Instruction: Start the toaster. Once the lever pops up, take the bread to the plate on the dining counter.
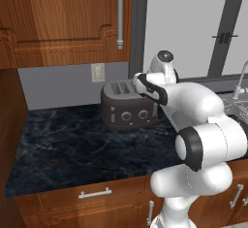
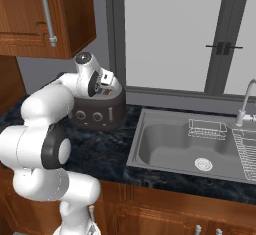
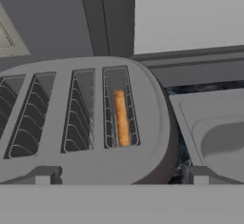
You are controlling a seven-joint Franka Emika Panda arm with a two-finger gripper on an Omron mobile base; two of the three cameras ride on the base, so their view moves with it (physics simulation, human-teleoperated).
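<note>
The gripper [image 3: 119, 175] hung wide open and empty above the toaster [image 1: 127, 107], the bread [image 3: 121, 117] sat near the centre of the hand view (rightmost slot), so a careless descent could miss the lever.

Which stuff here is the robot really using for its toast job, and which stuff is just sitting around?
For the job:
- toaster
- bread, down in the toaster's slot nearest the sink
- end effector, open above the toaster

Just around:
- sink
- faucet
- wall cabinet
- wall outlet
</note>
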